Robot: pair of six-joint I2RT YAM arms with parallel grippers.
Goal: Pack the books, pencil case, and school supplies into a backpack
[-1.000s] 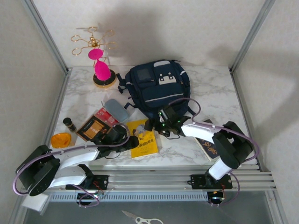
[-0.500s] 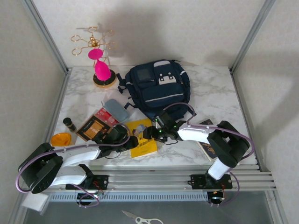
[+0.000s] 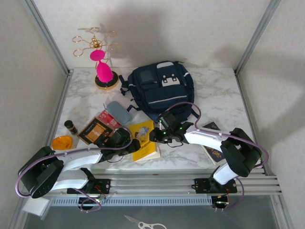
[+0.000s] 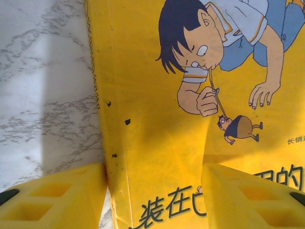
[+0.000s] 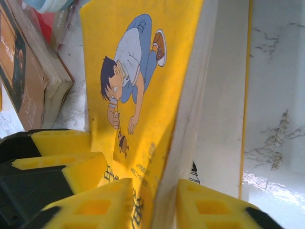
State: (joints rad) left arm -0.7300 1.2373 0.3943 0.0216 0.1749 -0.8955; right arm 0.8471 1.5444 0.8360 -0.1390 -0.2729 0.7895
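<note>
The yellow book [image 3: 144, 140] with cartoon figures lies at the table's front middle, its right edge raised. My right gripper [image 3: 154, 137] [image 5: 155, 205] is shut on that page edge, one finger on the cover and one on the pages. My left gripper [image 3: 135, 144] [image 4: 155, 200] stands open astride the spine side, with one finger beside the spine and the other over the cover. The navy backpack [image 3: 161, 88] lies behind. The grey-blue pencil case [image 3: 118, 112], red box [image 3: 106, 118] and brown book [image 3: 95, 131] sit to the left. The orange piece [image 3: 62, 142] is far left. The dark book [image 3: 213, 148] lies partly under my right arm.
A gold stand with pink pieces [image 3: 102, 70] stands at the back left. A small black cylinder [image 3: 71, 127] is near the brown book. Metal frame posts border the table on both sides. Scissors [image 3: 141, 222] lie below the front rail.
My right gripper moved slightly right to the yellow book's right edge, closed on it and tilted that edge up. My left gripper narrowed a little at the spine.
</note>
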